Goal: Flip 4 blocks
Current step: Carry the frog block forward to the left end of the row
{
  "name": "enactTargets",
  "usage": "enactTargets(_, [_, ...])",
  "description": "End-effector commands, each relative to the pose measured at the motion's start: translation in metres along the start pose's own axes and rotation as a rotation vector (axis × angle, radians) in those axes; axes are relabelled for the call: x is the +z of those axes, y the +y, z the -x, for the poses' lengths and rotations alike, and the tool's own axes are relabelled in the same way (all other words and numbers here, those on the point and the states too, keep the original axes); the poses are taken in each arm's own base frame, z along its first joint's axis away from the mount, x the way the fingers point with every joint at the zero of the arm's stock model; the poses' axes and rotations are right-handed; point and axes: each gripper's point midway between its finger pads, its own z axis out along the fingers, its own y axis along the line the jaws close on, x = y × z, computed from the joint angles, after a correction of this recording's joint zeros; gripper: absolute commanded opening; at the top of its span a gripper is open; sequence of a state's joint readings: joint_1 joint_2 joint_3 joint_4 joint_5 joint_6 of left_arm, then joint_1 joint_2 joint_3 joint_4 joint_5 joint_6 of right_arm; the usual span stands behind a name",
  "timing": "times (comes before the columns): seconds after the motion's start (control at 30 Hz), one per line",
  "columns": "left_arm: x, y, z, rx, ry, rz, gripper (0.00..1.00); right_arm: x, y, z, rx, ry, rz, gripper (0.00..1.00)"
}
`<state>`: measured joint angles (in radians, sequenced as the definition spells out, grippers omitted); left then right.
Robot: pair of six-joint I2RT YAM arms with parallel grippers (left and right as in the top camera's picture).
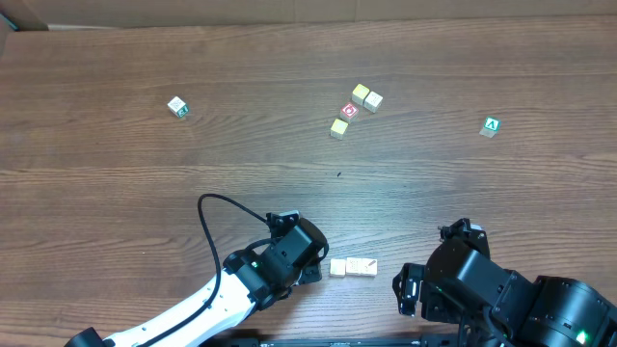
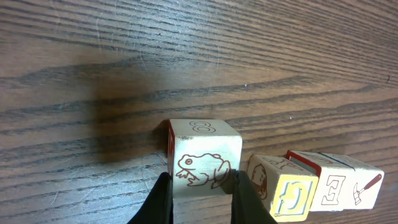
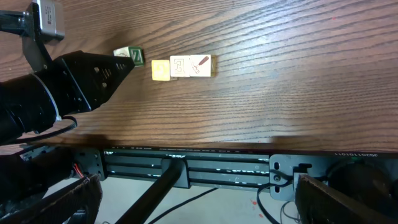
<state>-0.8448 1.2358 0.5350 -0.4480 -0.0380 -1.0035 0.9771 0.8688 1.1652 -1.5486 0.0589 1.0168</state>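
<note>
the left gripper (image 2: 203, 190) is clamped on a cream frog block (image 2: 205, 158), with a black finger (image 2: 163, 198) pressed against each side face. the frog block shows a red face on its left side and an 8 on the face turned away from the gripper. just to its right lies a row of three more blocks, set side by side: a yellow-faced block (image 2: 287, 198), an e block (image 2: 326, 186) and a hammer block (image 2: 362, 186). seen from overhead, all four sit near the front edge of the table (image 1: 116, 183). the right gripper (image 1: 421, 286) is to the right of the row, near the same edge, its jaws wide apart and holding nothing. well apart, toward the far side, lie a red-faced cube (image 1: 349, 111) among three pale cubes, a green a cube (image 1: 491, 126) farther right, and one lone cube (image 1: 177, 107) off to the left.
</note>
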Motion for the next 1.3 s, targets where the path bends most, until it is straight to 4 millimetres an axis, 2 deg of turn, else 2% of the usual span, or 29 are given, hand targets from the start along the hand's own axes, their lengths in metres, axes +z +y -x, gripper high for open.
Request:
enactTargets(0.0, [0.0, -0.002, -0.005, 0.004, 0.017, -0.013, 0.04, -0.004, 0.003, 0.002, -0.005, -0.013, 0.016, 1.0])
enactTargets(0.47, [0.004, -0.008, -0.026, 0.06, 0.099, -0.034, 0.04, -0.004, 0.006, 0.001, -0.006, -0.004, 0.031, 1.0])
enactTargets(1.1, [0.003, -0.012, -0.032, 0.063, 0.13, -0.056, 0.04, -0.004, 0.005, 0.0, -0.006, -0.002, 0.028, 1.0])
enactTargets(1.27, [0.003, -0.012, -0.032, 0.063, 0.129, -0.056, 0.15, -0.004, 0.005, 0.0, -0.006, -0.002, 0.027, 1.0])
